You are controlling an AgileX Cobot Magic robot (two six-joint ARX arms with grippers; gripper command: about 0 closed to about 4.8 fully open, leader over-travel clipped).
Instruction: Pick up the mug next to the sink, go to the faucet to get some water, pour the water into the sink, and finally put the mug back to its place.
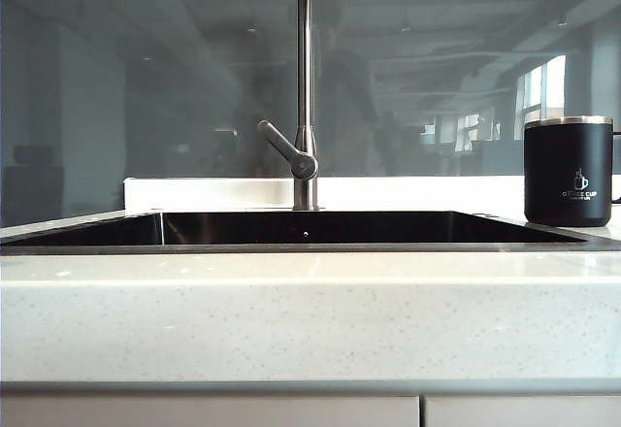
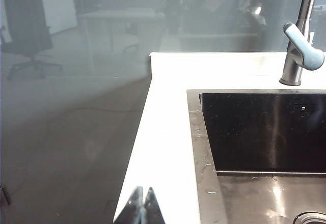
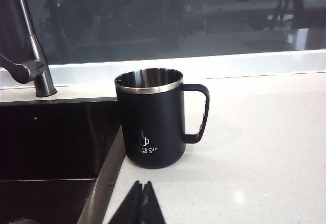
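Right gripper [image 3: 141, 203] clenched, empty, near upright mug [image 3: 153, 119]; left gripper [image 2: 142, 206] clenched over countertop [image 2: 163, 132]. Neither gripper is seen in the exterior view.

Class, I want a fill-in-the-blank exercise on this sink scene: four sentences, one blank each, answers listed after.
1. The mug stands upright on the ____, beside the sink.
2. The mug's rim is silver and its body is ____.
3. The faucet rises behind the sink, its lever sticking out near its ____.
4. The left gripper and the right gripper are both ____, holding nothing.

Missing words: countertop; black; base; shut
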